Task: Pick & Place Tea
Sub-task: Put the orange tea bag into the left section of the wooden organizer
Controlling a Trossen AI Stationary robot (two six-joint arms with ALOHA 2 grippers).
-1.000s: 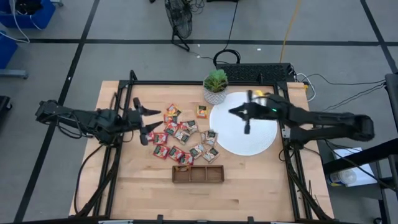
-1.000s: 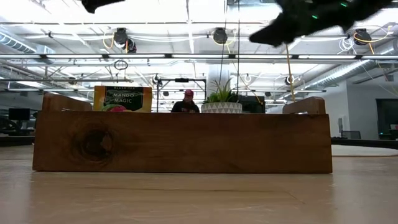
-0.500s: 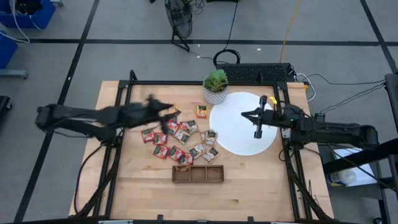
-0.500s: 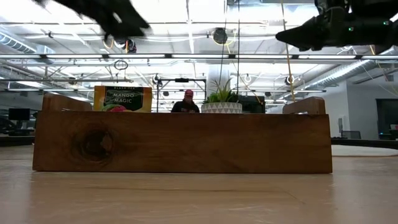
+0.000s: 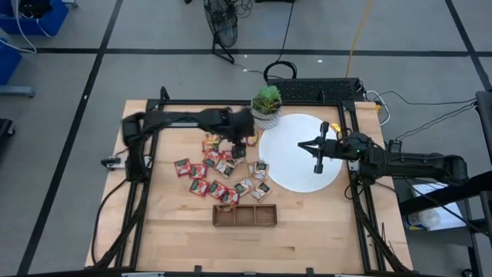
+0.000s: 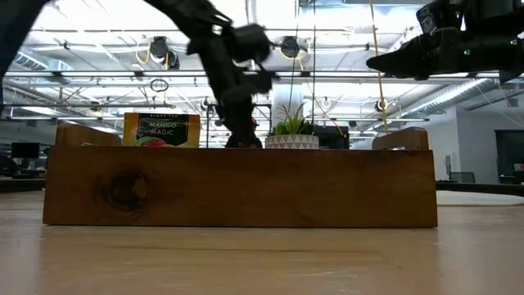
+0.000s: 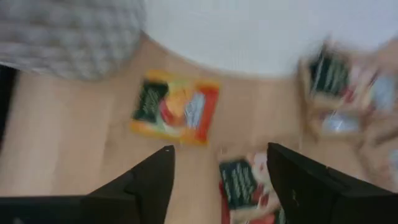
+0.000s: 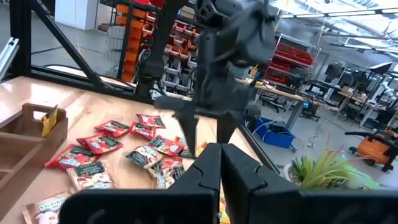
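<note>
- We see the left claw (image 5: 240, 146) with fingers spread wide and nothing between them, hanging over the top edge of the tea sachets (image 5: 223, 173), just at 7 o'clock of the potted plant (image 5: 267, 106).
- From the left wrist view we look down on an orange-yellow sachet (image 7: 175, 116) lying flat on bare wood, apart from the curved rim of the white disc (image 7: 261, 31).
- The sachets are scattered on the table (image 5: 165, 208) between the disc's 9 o'clock rim and the open wood to the left; most are red.
- The right claw (image 5: 317, 164) is pinched shut, holding nothing, above the white disc near its middle.
- The wooden tray (image 5: 244, 216) sits at 6 o'clock of the pile, near the table's front edge.
- We find free table at 9 o'clock and 7 o'clock of the sachets.
</note>
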